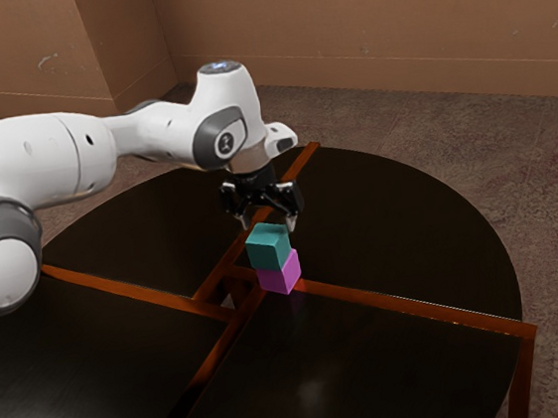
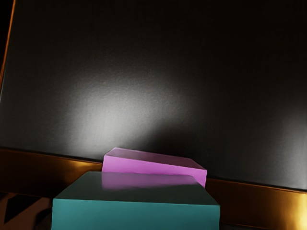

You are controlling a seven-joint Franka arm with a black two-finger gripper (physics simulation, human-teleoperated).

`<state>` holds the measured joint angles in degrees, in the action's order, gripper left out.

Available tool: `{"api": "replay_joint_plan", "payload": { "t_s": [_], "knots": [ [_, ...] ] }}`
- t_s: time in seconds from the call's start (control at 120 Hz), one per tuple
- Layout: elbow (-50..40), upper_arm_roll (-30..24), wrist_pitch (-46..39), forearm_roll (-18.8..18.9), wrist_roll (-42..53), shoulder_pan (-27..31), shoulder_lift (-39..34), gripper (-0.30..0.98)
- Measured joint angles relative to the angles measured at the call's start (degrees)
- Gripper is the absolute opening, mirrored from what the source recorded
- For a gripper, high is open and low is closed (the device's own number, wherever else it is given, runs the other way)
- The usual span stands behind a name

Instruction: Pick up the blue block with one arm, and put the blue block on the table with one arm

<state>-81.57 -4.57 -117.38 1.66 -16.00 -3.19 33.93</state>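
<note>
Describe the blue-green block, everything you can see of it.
The blue-green block is a plain, box-shaped solid with flat faces and straight edges, perhaps painted wood or plastic. Its top is brighter than its sides in the exterior view, and carries a faint pink reflection in the wrist view. I see no damage. It sits level and appears to rest on the pink block, offset toward the exterior view's left. The open jaws are just above it and don't appear to grip it; whether either one grazes it, I can't tell.

Plain indoor room, exact type can't be told. Scuffed tan wall (image 1: pixel 358 11) with baseboard (image 1: pixel 395 75) across top of exterior view, wall corner upper left, mottled carpet-like floor (image 1: pixel 557 190) at right, dark round table (image 1: pixel 412 235) with reddish-brown strips (image 1: pixel 419 307).
</note>
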Motion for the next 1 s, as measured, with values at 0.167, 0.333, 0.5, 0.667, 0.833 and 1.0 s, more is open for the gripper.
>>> {"api": "replay_joint_plan", "payload": {
  "t_s": [0.167,0.333,0.5,0.667,0.833,1.0],
  "knots": [
    [0.04,0.0,-0.03,-0.1,0.32,0.02,1.62,0.69],
    [-0.02,0.0,-0.08,-0.15,0.55,0.17,2.92,0.68],
    [0.0,0.0,-0.1,-0.16,0.75,0.36,2.97,0.57],
    [0.01,0.01,-0.07,-0.08,1.08,0.38,2.73,0.41],
    [0.0,0.06,-0.06,0.14,1.2,0.3,2.36,0.36],
    [0.0,1.02,0.41,0.15,1.3,1.45,-0.12,0.35]
  ]
}}
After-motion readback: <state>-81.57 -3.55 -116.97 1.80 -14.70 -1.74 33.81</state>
